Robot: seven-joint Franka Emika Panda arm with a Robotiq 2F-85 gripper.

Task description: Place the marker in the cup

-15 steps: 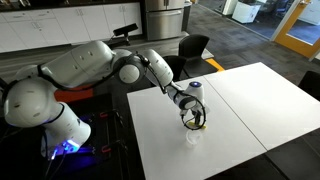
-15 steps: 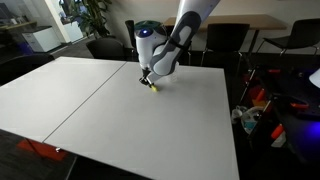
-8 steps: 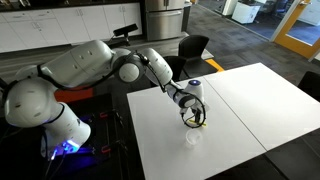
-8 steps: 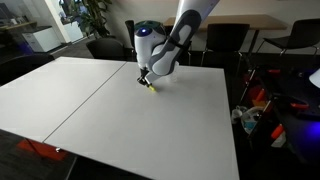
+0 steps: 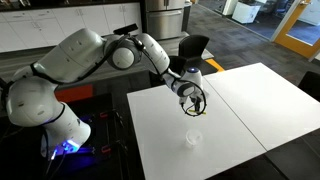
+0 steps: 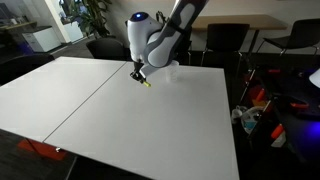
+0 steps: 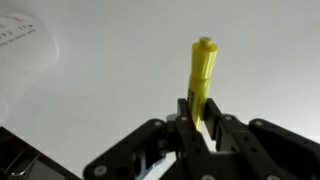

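Yellow marker (image 7: 202, 80) stands upright at the centre of my wrist view. Its lower part is pinched between the fingers of my gripper (image 7: 203, 120). In an exterior view I hold it in the air, apart from the cup (image 5: 194, 137), which stands on the white table (image 5: 245, 110).

The worktop (image 5: 240, 100) is a flat white surface built from two rectangular panels butted together. In both exterior views a straight seam (image 5: 238, 115) (image 6: 95, 105) runs across it from one long edge to the other. The cup (image 5: 193, 138) stands upright directly on the worktop, on the panel that lies on the robot-base side of the seam. It sits well apart from the seam and shows only as a faint translucent shape against the white surface.
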